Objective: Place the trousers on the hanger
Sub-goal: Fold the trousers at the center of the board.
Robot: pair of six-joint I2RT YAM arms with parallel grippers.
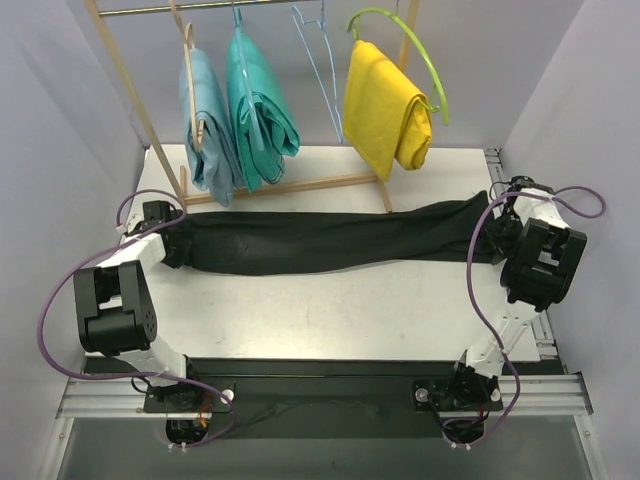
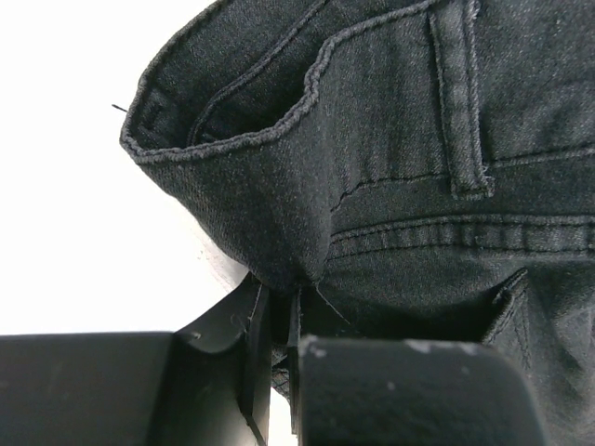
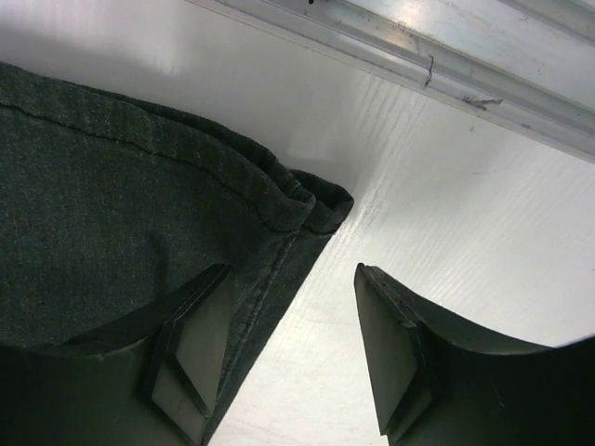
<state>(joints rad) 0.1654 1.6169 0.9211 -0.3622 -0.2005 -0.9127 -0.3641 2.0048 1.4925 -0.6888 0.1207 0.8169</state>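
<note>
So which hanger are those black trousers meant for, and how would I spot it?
Look at the wooden rack standing at the far side of the table. There, between the teal garment and the yellow garment, hangs the hanger. It is thin light-blue wire and the only one carrying nothing.

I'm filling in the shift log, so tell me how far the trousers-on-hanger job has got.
Done: nothing hung; the trousers lie stretched flat across the table. In hand: the left pincer is shut on the waistband end, the right pincer stands open over the leg hem. Left: grip the hem, lift, and drape them over the light-blue hanger, bare on the rail.
</note>
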